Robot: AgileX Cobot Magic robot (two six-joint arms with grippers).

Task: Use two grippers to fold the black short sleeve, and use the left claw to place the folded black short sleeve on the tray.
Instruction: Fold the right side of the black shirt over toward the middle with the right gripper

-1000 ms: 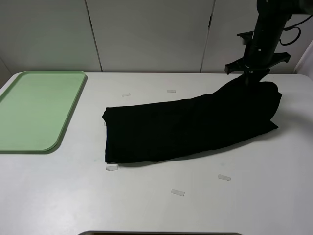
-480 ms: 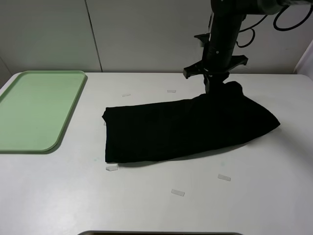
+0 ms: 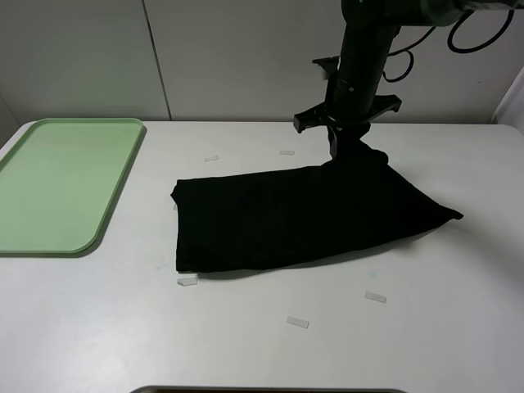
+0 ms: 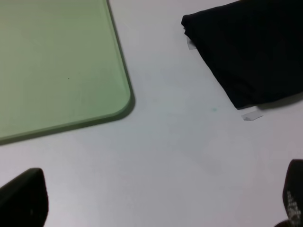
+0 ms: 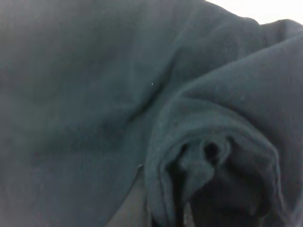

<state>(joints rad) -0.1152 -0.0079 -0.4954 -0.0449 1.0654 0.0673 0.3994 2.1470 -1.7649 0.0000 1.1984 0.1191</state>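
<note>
White tabletop [image 3: 270,352] separates mint-green plastic tray [image 3: 49,184] from black cotton T-shirt [image 3: 286,217]; right claw [image 3: 341,152] pinches its far edge, left claw [image 4: 158,201] spread wide.

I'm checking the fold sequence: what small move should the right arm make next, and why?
Probably carry the right end effector leftward toward the left edge of the black short sleeve. It is shut on the lifted right end, and the left half lies flat and uncovered, so the fold is unfinished.

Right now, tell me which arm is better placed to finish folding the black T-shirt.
Right, probably. The right gripper is shut on a bunched edge of the black T-shirt; the left gripper hangs open near the tray, off the cloth.
</note>
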